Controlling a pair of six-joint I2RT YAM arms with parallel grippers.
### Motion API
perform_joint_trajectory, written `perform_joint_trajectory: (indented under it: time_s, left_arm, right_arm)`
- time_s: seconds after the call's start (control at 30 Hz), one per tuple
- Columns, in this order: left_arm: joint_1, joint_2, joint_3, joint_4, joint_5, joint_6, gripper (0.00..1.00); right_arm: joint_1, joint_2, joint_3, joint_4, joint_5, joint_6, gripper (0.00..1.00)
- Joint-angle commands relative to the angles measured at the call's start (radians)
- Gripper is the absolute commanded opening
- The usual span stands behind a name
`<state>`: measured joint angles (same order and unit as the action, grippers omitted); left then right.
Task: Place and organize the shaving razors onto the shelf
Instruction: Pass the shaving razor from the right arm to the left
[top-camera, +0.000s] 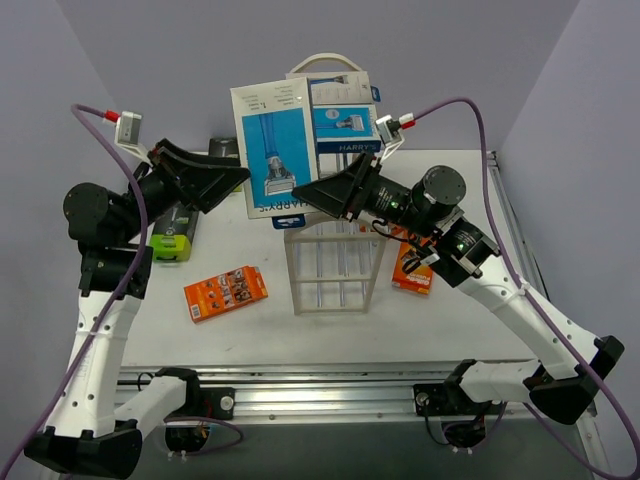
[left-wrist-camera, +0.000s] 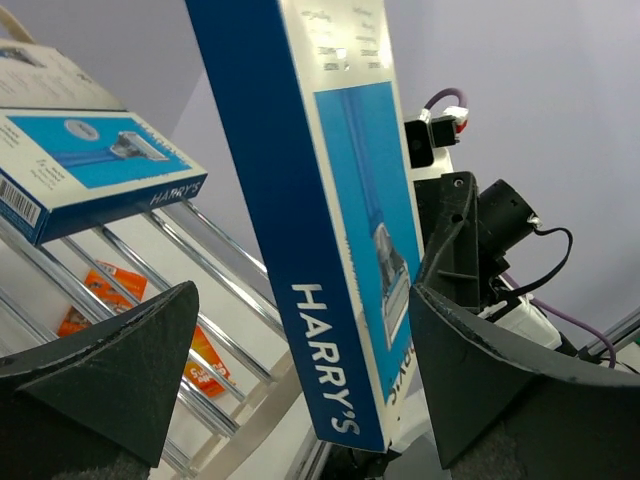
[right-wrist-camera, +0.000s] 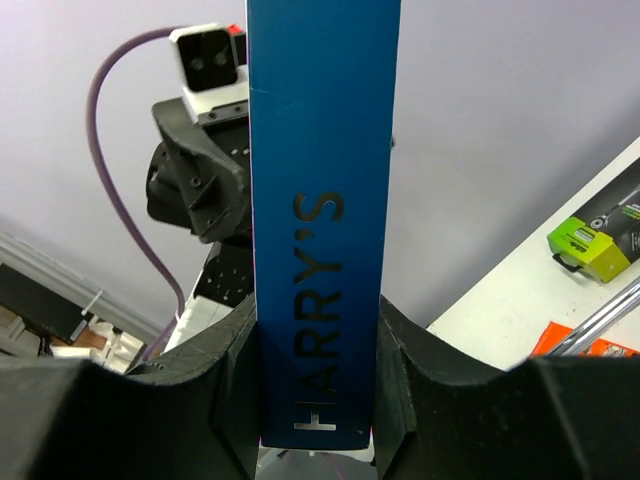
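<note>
My right gripper (top-camera: 303, 196) is shut on the lower edge of a blue-and-white HARRY'S razor box (top-camera: 272, 150) and holds it upright in the air over the left top of the cream-white shelf (top-camera: 330, 285). In the right wrist view the fingers (right-wrist-camera: 225, 370) press both faces of the box (right-wrist-camera: 320, 200). My left gripper (top-camera: 238, 176) is open at the box's left edge. In the left wrist view the box (left-wrist-camera: 340, 230) stands between its spread fingers (left-wrist-camera: 110, 370) without touching them. A second HARRY'S box (top-camera: 345, 122) lies on the shelf's top tier.
An orange razor box (top-camera: 225, 292) lies on the table left of the shelf. Another orange box (top-camera: 412, 268) lies to its right. A black-and-lime-green box (top-camera: 172, 240) lies at the left under my left arm. The shelf's bars (left-wrist-camera: 200, 260) run below the held box.
</note>
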<state>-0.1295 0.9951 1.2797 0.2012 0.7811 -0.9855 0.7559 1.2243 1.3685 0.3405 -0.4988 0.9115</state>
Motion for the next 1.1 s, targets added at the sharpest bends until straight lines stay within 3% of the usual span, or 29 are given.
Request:
perform_joint_trajectory:
  time_s: [0.0,0.43,0.73,0.9,0.93,1.07]
  left_arm:
    - [0.001,-0.010,0.026,0.011,0.047,-0.006,0.94]
    - [0.001,0.030,0.115,-0.008,0.066,0.021,0.94]
    - [0.002,0.050,0.121,0.029,0.090,-0.013,1.00]
    - [0.002,0.050,0.122,0.029,0.099,-0.013,0.82]
    - [0.001,0.050,0.122,0.029,0.101,-0.013,0.72]
    - [0.001,0.040,0.112,0.046,0.103,-0.016,0.55]
  right_arm:
    - [0.016,-0.036,0.014,0.080,-0.066,-0.045,0.00]
    - [0.036,-0.003,0.010,0.051,-0.199,-0.086,0.00]
    - [0.036,0.017,0.027,0.008,-0.265,-0.120,0.00]
    - [0.037,0.015,0.024,-0.001,-0.294,-0.141,0.00]
    - [0.036,0.014,0.023,-0.003,-0.299,-0.143,0.00]
    - [0.036,0.001,0.017,-0.008,-0.305,-0.155,0.00]
